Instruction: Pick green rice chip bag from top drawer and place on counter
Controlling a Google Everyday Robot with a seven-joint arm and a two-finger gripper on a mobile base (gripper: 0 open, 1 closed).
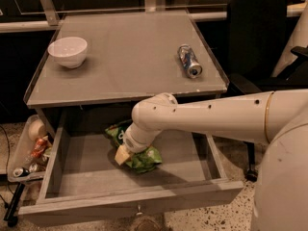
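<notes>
Item: green rice chip bag (143,160), a crinkly bright-green pouch lying in the top drawer (139,204), roughly mid-width and toward the back half of the drawer floor, partly covered by the robot's wrist. One green portion shows behind the wrist near the drawer's rear, and a larger portion shows in front of and below it. Item: top drawer, a wide shallow grey box with low sides and a plain flat front, pulled well out from under the tabletop (130,61). Item: gripper (122,154), a pale tip at the end of the white arm (202,117), down inside the drawer and touching the left part of the bag. Jaws: partly open and closing; cannot tell whether they have hold of the bag. Arm: enters from the right, crosses over the drawer's right side, and bends downward at a rounded white joint just below the tabletop's front edge. Item: tabletop, flat grey with raised side rims. Item: white bowl (68,51), upright near the tabletop's left rear. Item: blue-silver can (189,60), lying on its side toward the right of the tabletop, well apart from the bowl. Item: black chair (255,37), to the right behind the cabinet. Item: clear bin (23,154) of assorted packets on the floor to the drawer's left.
</notes>
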